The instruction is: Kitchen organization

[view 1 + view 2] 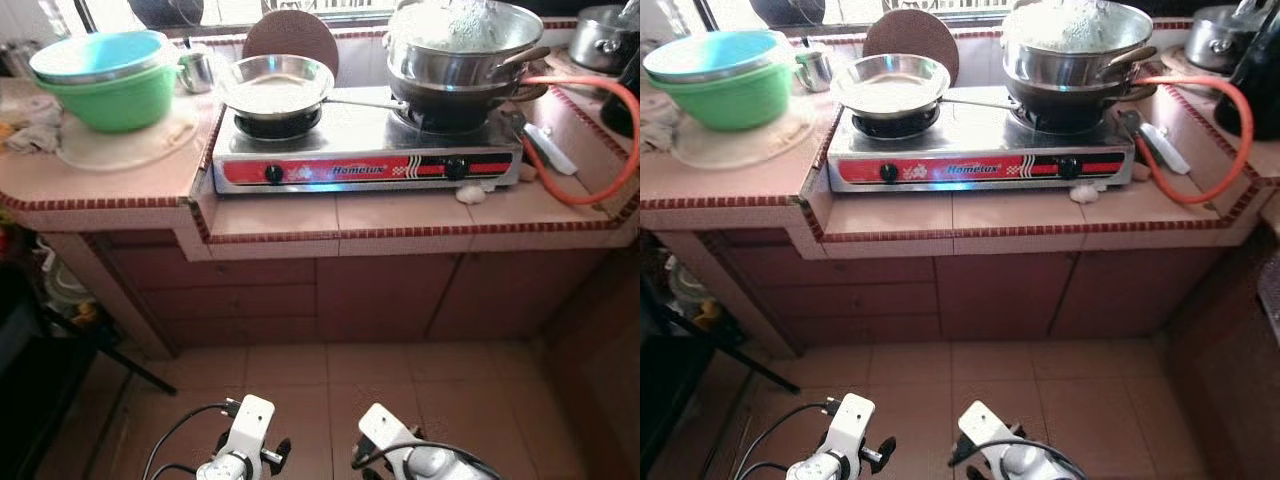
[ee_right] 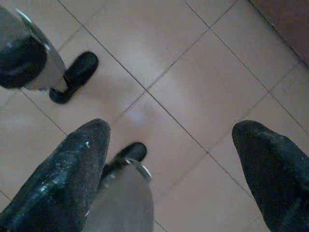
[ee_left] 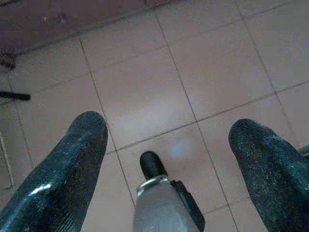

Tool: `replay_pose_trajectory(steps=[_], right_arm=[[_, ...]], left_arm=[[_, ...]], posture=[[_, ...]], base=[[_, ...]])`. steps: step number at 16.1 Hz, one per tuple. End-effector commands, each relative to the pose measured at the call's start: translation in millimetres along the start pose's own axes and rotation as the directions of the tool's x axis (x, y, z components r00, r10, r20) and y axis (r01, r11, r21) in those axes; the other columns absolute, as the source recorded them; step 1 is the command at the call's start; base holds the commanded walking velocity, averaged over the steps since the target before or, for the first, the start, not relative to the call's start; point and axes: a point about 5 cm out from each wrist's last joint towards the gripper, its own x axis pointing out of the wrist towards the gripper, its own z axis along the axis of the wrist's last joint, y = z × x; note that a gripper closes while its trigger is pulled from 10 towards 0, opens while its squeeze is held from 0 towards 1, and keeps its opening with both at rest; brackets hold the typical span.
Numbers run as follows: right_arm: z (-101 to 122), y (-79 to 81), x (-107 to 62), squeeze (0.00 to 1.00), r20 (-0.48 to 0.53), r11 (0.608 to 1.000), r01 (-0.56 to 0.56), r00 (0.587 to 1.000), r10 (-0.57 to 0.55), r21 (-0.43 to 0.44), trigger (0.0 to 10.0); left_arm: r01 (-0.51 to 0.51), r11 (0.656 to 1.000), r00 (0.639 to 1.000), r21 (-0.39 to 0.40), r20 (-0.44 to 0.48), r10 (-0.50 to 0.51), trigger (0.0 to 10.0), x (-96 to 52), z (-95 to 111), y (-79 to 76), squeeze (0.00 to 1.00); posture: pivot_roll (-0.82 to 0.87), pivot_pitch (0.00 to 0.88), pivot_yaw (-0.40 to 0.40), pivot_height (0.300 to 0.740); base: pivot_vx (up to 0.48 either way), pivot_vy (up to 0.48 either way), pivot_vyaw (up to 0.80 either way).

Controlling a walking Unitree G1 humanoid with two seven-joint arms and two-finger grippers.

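Left eye view: a silver two-burner gas stove (image 1: 365, 150) sits upper centre on the pink tiled counter (image 1: 100, 175), a shallow steel pan (image 1: 273, 85) on its left burner, stacked steel pots (image 1: 462, 50) on its right; nested green and blue plastic bowls (image 1: 105, 75) upper left.

Left wrist view: left claw (image 3: 169, 140) released above the tiled floor (image 3: 145, 87).

Right wrist view: right claw (image 2: 171, 145) released likewise.

Shiny steel pan (image 1: 273, 84) on glossy metal stove (image 1: 365, 150); plastic bowls (image 1: 108, 80).

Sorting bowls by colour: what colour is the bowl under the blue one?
Green bowl, nested under the blue bowl; clearest in the left eye view.
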Motion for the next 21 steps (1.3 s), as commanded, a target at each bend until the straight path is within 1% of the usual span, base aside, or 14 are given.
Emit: replay_pose_trajectory(steps=[1, 3, 5, 8, 10, 11, 12, 13, 17, 21], right_arm=[[1, -0.6, 0.1, 0.0, 0.005, 1.0, 0.012, 1.0, -0.012, 0.027, 10.0], [-1, -5.9, -1.2, 0.0, 0.002, 0.996, 0.034, 0.999, -0.034, 0.086, 10.0], [-4, -10.0, -2.4, 0.0, -0.013, 0.995, 0.043, 0.999, -0.042, 0.088, 10.0], [-11, -12.2, -3.8, 0.0, -0.035, 0.995, 0.043, 0.999, -0.04, 0.088, 10.0], [-8, -14.8, -4.2, 0.0, -0.033, 0.996, 0.044, 0.999, -0.042, 0.081, 10.0], [-7, -15.7, -4.3, 0.0, -0.033, 0.996, 0.043, 0.999, -0.04, 0.073, 10.0], [-7, -16.2, -4.4, 0.0, -0.032, 0.997, 0.042, 0.999, -0.04, 0.071, 10.0], [-7, -15.9, -4.3, 0.0, -0.031, 0.997, 0.042, 0.999, -0.039, 0.072, 10.0], [-7, -14.0, -3.8, 0.0, -0.028, 0.995, 0.043, 0.999, -0.04, 0.09, 10.0], [-15, -8.9, -3.6, 0.0, -0.045, 0.996, 0.043, 0.998, -0.039, 0.084, 10.0]], left_arm=[[-0.014, 1.0, 1.0, -0.014, 0.011, 0.014, 10.0, 1.4, 7, 1.8, 0.0], [-0.026, 0.997, 0.999, -0.07, 0.028, 0.028, 10.0, 3.8, 18, 1.8, 0.0], [-0.037, 0.996, 0.999, -0.086, 0.034, 0.04, 10.0, 3.9, 21, 4.4, 0.0], [-0.057, 0.993, 0.998, -0.106, 0.004, 0.058, 10.0, -1.4, 5, 19.2, 0.0], [-0.069, 0.991, 0.998, -0.114, -0.022, 0.066, 10.0, -7.1, -11, 28.1, 0.0], [-0.067, 0.993, 0.997, -0.102, -0.042, 0.063, 10.0, -9.9, -21, 30.0, 0.0], [-0.063, 0.994, 0.997, -0.085, -0.059, 0.058, 10.0, -11.8, -27, 30.2, 0.0], [-0.063, 0.994, 0.996, -0.087, -0.066, 0.057, 10.0, -12.5, -30, 30.0, 0.0], [-0.049, 0.997, 0.995, -0.062, -0.084, 0.044, 10.0, -8.9, -28, 20.2, 0.0], [-0.014, 0.998, 0.996, -0.069, -0.091, 0.008, 10.0, -8.4, -29, 15.9, 0.0]], posture=[[-0.12, 0.05, 0.035, 0.74], [-0.1, 0.042, 0.027, 0.74], [-0.08, 0.03, 0.023, 0.74], [-0.07, 0.009, 0.008, 0.74], [-0.07, 0.004, 0.005, 0.74], [-0.07, 0.004, 0.005, 0.74], [-0.07, 0.004, 0.005, 0.74], [-0.07, 0.0, 0.006, 0.74], [-0.08, 0.0, 0.021, 0.74], [-0.09, 0.0, 0.029, 0.74]], base=[[0.0, 0.0, 0.0], [0.0, 0.0, 0.0], [0.0, 0.0, 0.0], [0.0, 0.0, 0.0], [0.0, 0.0, 0.0], [0.0, 0.0, 0.0], [0.0, 0.0, 0.0], [0.0, 0.0, 0.0], [0.0, 0.0, -0.62], [0.0, 0.0, 0.0]])
